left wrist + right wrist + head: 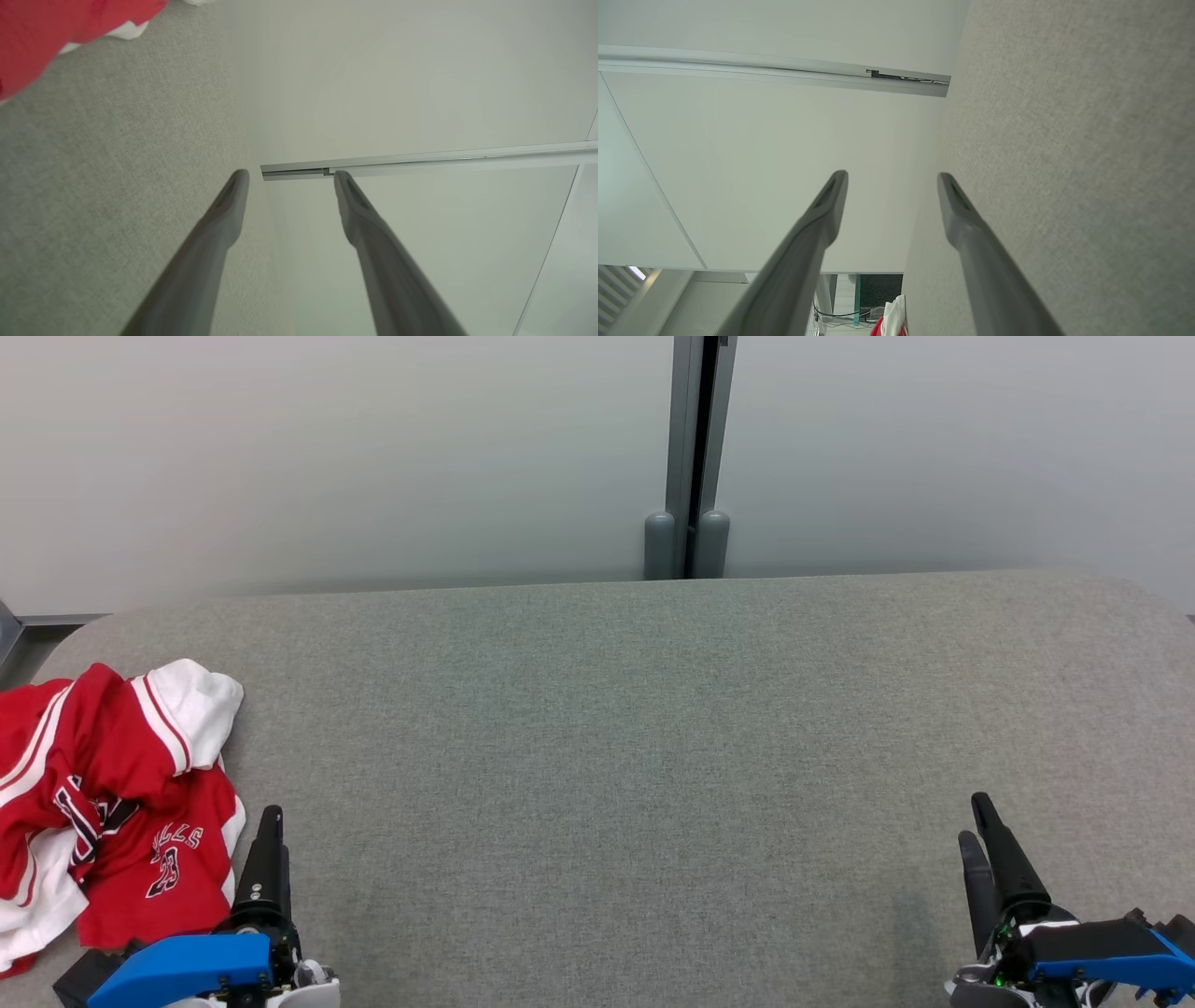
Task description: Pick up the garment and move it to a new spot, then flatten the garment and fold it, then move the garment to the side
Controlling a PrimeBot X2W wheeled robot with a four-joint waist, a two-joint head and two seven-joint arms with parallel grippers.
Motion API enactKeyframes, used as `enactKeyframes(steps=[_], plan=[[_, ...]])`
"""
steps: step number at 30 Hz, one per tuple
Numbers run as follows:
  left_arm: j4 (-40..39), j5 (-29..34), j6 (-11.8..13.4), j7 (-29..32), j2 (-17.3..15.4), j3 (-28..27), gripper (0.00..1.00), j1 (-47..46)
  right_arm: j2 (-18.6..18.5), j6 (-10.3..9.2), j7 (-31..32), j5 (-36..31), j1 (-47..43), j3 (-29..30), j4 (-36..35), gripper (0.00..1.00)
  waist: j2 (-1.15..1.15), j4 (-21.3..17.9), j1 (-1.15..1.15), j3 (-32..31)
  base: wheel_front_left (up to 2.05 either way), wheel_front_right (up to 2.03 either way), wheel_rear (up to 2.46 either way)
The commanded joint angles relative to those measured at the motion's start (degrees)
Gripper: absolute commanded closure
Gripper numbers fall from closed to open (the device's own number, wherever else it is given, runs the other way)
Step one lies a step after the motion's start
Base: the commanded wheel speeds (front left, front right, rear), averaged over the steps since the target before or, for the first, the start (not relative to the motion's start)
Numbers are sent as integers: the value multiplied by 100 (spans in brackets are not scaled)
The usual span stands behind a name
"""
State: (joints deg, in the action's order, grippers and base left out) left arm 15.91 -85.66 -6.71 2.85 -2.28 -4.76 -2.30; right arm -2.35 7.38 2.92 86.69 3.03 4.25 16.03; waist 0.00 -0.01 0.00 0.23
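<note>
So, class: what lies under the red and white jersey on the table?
The red and white jersey lies crumpled on the grey tabletop, which shows beside it. Anything beneath its folds is covered and cannot be seen.

Left of the left gripper [270,819], whose 2 fingers overlap into 1 dark shape in the head view, the garment [121,775] runs off the picture's edge, its lettering [174,857] half lost in folds.

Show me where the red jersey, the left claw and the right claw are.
red jersey [131,765], head view, on the red fabric near its middle.
left claw [290,174], left wrist view, midway between its two fingertips.
right claw [892,175], right wrist view, midway between its two fingertips.
</note>
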Motion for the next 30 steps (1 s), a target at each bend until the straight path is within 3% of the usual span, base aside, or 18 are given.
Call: enactKeyframes(steps=[1, 14, 30], plan=[[-148, 278, 41, -70, -42, 56, 0, -104, -24, 3, -75, -309, 110, -23, -103, 0, 0, 3, 0, 2, 0, 0, 0], [-244, 1963, 161, -383, -55, 344, 0, -62, -32, 5, -389, -2053, 82, -78, -168, 0, 0, 31, 0, 13, 0, 0, 0], [-169, 3682, 186, -719, -176, 674, 0, -50, -42, 8, -725, -3600, 13, 17, -99, 0, 0, 61, 0, -14, 0, 0, 0]])
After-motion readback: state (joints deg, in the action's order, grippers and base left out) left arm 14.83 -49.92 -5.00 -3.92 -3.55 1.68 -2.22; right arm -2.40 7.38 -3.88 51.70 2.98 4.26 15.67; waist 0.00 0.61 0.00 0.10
